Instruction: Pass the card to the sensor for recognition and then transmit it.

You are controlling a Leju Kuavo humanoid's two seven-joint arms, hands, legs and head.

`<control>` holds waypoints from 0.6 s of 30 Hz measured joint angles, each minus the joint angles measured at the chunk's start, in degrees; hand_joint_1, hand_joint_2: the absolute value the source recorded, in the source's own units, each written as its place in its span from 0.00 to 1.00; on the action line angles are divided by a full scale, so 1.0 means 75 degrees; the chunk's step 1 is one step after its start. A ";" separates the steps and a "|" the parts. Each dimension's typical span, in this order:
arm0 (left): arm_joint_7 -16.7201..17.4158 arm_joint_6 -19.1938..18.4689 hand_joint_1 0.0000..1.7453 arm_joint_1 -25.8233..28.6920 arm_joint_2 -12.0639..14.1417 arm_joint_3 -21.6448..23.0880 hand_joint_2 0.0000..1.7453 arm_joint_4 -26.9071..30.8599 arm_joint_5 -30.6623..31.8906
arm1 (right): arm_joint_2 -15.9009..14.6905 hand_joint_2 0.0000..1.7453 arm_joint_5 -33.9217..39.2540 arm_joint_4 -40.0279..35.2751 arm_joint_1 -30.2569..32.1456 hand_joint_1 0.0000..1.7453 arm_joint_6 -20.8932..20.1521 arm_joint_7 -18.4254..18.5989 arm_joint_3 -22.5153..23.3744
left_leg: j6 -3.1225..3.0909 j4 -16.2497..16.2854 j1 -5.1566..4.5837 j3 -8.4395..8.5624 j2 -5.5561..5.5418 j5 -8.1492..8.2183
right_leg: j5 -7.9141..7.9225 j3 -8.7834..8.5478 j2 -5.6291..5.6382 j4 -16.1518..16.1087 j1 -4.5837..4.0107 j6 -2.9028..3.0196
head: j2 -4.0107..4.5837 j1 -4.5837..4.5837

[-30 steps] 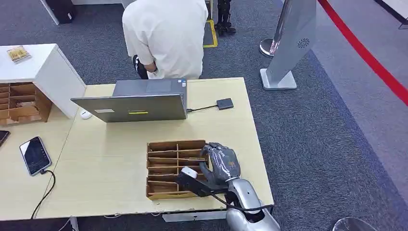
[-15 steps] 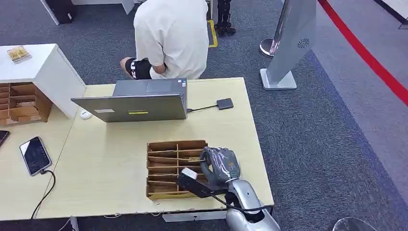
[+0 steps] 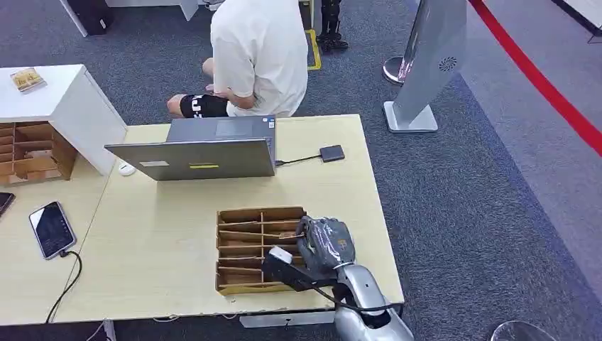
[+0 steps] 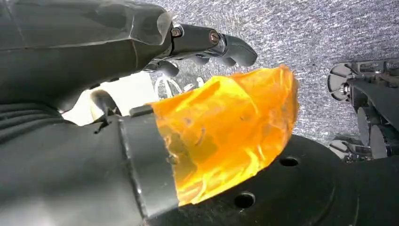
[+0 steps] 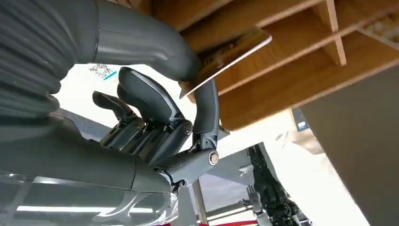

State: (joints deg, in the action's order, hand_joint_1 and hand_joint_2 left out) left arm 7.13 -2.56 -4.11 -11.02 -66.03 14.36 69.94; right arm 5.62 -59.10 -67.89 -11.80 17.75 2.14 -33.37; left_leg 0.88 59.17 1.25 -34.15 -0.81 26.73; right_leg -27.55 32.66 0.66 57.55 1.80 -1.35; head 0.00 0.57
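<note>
While the card (image 5: 226, 54) is pinched at the wooden organizer (image 3: 245, 245), nothing has reached the sensor (image 3: 331, 153).
The right hand (image 3: 325, 244) nips the card between thumb and fingers (image 5: 207, 106) over a slot; lifting, scanning and handing over all remain; the left hand (image 4: 94, 56) hangs with fingers loosely apart, empty.

The thin tan card (image 5: 226, 55) is pinched by one edge and held tilted over the wooden divided tray (image 5: 301, 56). The small dark sensor (image 3: 331, 153) lies flat near the table's far edge.
</note>
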 joint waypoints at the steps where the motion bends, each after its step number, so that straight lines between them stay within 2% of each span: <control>1: 0.0000 0.0000 0.00 0.0000 0.0000 0.0000 0.00 0.0000 0.0000 | -0.0003 1.00 0.0058 -0.0075 0.0006 0.99 0.0003 -0.0014 0.0023 | 0.0000 0.0000 0.0000 0.0000 0.0000 0.0000 | 0.0000 0.0000 0.0000 0.0000 0.0000 0.0000 | 0.0000 0.0000; 5: -0.0012 0.0000 0.00 0.0000 0.0000 0.0000 0.00 0.0000 -0.0014 | -0.0003 1.00 0.0348 -0.0328 0.0044 1.00 -0.0009 -0.0127 0.0099 | 0.0000 0.0000 0.0000 -0.0001 0.0000 0.0000 | 0.0000 0.0002 0.0000 0.0000 0.0000 0.0000 | 0.0000 0.0000; 12: -0.0102 0.0020 0.00 0.0008 -0.0003 -0.0122 0.00 0.0000 -0.0146 | -0.0055 1.00 0.2787 -0.1773 0.0360 1.00 -0.0455 -0.1023 0.0469 | 0.0000 0.0000 0.0000 -0.0002 -0.0001 0.0000 | -0.0001 0.0003 -0.0001 0.0000 0.0000 0.0000 | 0.0000 0.0003; 18: -0.0143 0.0038 0.00 0.0017 -0.0003 -0.0189 0.00 0.0000 -0.0222 | -0.0224 1.00 0.4038 -0.3084 0.0662 1.00 -0.0594 -0.1564 0.0853 | 0.0000 0.0000 -0.0002 -0.0002 -0.0001 0.0001 | 0.0000 0.0002 -0.0002 -0.0001 0.0001 0.0000 | 0.0000 0.0003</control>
State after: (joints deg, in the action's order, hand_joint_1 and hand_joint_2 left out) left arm 6.06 -2.27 -3.97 -11.04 -67.45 14.36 68.28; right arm 3.94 -28.81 -91.02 -6.84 13.29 -9.59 -26.97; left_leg 0.88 59.17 1.24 -34.16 -0.82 26.74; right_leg -27.55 32.68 0.65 57.54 1.81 -1.35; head 0.00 0.59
